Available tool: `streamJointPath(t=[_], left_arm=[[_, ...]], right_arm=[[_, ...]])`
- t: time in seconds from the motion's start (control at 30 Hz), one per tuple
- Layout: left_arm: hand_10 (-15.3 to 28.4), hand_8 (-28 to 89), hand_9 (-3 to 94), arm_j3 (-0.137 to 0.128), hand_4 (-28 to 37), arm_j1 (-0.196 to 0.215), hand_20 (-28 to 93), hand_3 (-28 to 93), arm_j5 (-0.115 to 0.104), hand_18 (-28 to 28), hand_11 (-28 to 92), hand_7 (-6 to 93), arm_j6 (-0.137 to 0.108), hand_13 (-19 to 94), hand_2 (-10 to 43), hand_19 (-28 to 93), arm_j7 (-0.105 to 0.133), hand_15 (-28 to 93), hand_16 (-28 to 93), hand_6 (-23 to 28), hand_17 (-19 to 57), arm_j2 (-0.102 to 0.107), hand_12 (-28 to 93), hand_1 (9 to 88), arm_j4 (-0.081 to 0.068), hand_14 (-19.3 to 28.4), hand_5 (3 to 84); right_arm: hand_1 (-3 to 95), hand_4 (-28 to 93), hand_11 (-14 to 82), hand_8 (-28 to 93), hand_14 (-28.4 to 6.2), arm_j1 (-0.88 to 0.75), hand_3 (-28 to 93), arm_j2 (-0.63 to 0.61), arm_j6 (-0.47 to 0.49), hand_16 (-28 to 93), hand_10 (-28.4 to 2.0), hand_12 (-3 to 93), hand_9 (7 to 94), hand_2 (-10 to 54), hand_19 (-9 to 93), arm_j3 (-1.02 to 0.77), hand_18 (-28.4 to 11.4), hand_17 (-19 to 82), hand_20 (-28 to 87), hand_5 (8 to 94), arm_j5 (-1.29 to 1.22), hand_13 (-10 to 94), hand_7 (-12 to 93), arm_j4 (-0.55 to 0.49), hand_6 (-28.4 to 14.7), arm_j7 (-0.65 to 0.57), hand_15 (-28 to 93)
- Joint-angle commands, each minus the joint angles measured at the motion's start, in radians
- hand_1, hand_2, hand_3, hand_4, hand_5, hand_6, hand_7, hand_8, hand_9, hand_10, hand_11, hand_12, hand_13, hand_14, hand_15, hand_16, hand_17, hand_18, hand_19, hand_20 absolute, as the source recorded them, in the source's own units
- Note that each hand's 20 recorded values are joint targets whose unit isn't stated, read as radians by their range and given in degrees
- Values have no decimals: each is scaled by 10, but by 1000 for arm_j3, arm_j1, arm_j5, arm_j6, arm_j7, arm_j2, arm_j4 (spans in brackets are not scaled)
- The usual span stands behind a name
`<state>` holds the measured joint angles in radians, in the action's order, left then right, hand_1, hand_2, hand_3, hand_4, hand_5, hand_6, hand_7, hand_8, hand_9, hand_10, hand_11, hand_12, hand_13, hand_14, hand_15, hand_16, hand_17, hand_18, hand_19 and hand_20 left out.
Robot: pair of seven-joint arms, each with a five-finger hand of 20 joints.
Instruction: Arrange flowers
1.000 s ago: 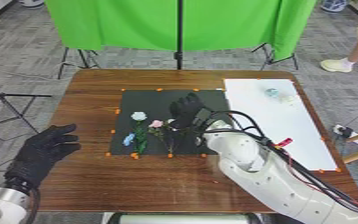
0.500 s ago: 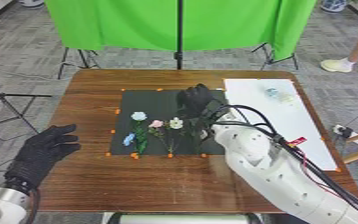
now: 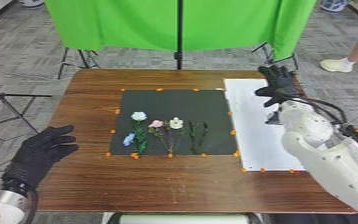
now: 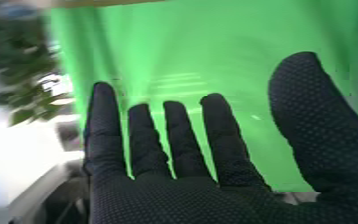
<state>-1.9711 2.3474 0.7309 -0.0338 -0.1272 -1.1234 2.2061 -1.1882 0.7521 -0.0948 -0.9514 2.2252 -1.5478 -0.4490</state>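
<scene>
In the head view the right hand [image 3: 278, 86] is over the far part of the white board, its fingers spread and holding nothing. The right wrist view has the same hand [image 4: 180, 200] with straight fingers and the thumb apart. My left hand [image 3: 40, 152] is off the dark mat's left side, fingers relaxed and empty. On the mat lie a white flower [image 3: 139, 116], a blue flower [image 3: 129, 139], a pink flower [image 3: 156, 123] and a cream flower [image 3: 175, 123], with dark green stems [image 3: 192, 137] to their right.
The dark mat [image 3: 158, 102] lies mid-table, with the white board [image 3: 255, 145] at its right. Orange markers line their edges. A green curtain [image 3: 131, 25] hangs behind the brown table [image 3: 87, 180]. My right forearm crosses the board's right edge.
The right hand has moved from over the mat to the far right, over the white board, and its fingers are spread. The stems beneath it are uncovered. My left hand has stayed still.
</scene>
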Motion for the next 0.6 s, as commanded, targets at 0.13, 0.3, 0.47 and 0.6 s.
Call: streamJointPath(t=[0.13, 0.3, 0.47, 0.6], left_arm=[[174, -138, 415, 2, -283, 17, -15, 726, 2, 245, 464, 314, -7, 357, 84, 667, 3, 696, -62, 73, -29, -9, 190, 293, 2, 207, 446], [174, -138, 414, 2, -283, 19, -15, 728, 0, 245, 464, 313, -13, 357, 83, 667, 1, 696, -62, 73, -29, -7, 191, 292, 3, 207, 446], [174, -137, 414, 1, -283, 13, -15, 728, 2, 245, 464, 313, -9, 358, 83, 667, -6, 696, -62, 72, -29, -9, 191, 292, 2, 207, 446], [174, -138, 415, 1, -283, 8, -15, 727, 2, 245, 464, 313, -8, 358, 83, 667, -10, 696, -62, 73, -29, -9, 191, 293, -1, 208, 445]], right_arm=[[252, -272, 103, -122, -128, -14, 906, -35, 166, 190, -131, 240, 180, -85, 500, -80, -218, 17, 112, 207, -32, 140, 183, 103, -69, -48, 175], [264, -277, 104, -109, -97, -23, 907, -23, 214, 207, -130, 238, 188, -85, 504, -97, -217, 32, 120, 198, -37, 245, 161, 135, -65, -11, 245], [282, -282, 148, -142, -80, -13, 918, -21, 186, 161, -97, 211, 231, -93, 526, -66, -211, 61, 142, 228, -29, 340, 208, 158, -48, -8, 351], [371, -282, 229, -201, -33, -32, 884, -31, 24, 213, -77, 248, 488, -83, 635, -36, -183, 180, 204, 427, -10, 588, 301, 151, -8, 50, 466]])
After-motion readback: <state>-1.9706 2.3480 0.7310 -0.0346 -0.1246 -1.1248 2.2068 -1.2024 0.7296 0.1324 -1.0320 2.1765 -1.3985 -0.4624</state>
